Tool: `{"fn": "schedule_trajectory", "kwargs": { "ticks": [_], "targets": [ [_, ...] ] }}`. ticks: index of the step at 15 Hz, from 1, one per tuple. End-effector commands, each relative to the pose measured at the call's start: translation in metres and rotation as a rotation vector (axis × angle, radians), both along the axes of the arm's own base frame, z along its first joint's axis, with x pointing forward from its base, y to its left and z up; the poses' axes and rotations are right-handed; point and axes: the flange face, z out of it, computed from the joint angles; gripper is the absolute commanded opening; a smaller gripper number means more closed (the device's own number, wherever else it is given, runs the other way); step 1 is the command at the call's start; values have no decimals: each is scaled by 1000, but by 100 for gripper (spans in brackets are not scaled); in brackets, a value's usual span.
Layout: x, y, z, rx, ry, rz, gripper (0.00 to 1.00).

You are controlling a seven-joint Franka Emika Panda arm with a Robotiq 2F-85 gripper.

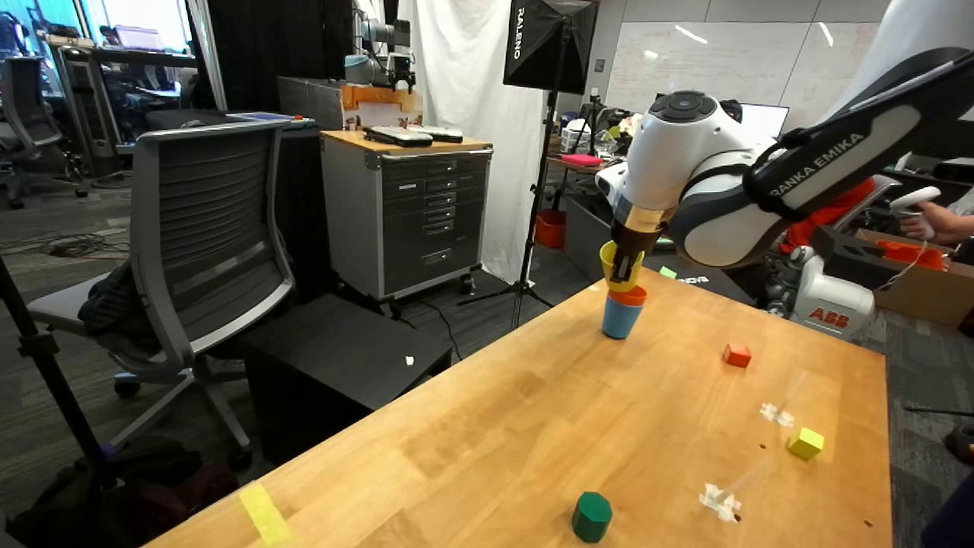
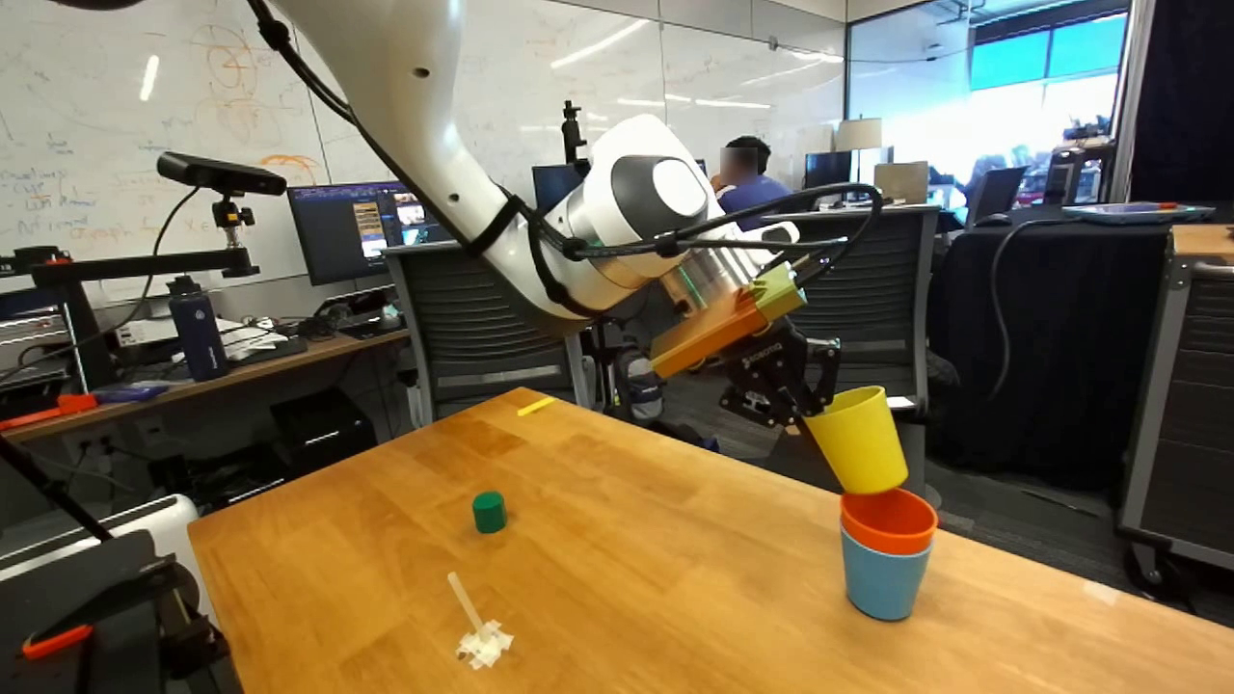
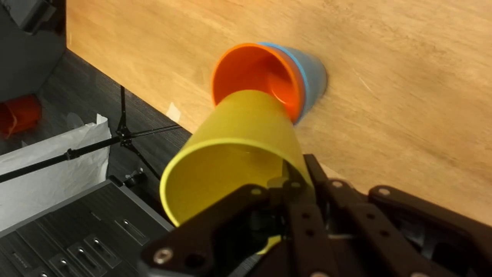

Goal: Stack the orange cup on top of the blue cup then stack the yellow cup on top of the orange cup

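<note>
1. Gripper (image 3: pixel 301 173) pinched tight on yellow cup (image 2: pixel 861 443), one wall, at rim.
2. Cup tilted just over orange cup (image 2: pixel 888 525), nested in blue cup (image 2: pixel 885 583).
3. Likely light, stiff, slick; rim hold suits, may pivot.

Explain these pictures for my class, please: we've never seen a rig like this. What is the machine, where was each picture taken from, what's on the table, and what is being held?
The machine is a Franka Emika robot arm, ending in a Robotiq gripper that pinches like two fingers. Two pictures were taken from outside the robot, at different places; the third was taken from its wrist. On the wooden table stands a blue cup with an orange cup nested in it, its rim showing above. The table also holds a green cylinder, a red block and a yellow block. The gripper is closed on the wall of a yellow cup. That cup is tilted, its base at the orange cup's rim; whether they touch, I can't tell.
</note>
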Motion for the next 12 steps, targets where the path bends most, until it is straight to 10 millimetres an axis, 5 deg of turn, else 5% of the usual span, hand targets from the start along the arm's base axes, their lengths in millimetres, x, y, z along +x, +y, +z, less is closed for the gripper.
{"fn": "schedule_trajectory", "kwargs": {
  "ticks": [1,7,12],
  "targets": [
    [12,-12,12,3,0,-4,1],
    [15,-13,13,15,0,15,1],
    [5,-3,-18,42,34,21,1]
  ]
}}
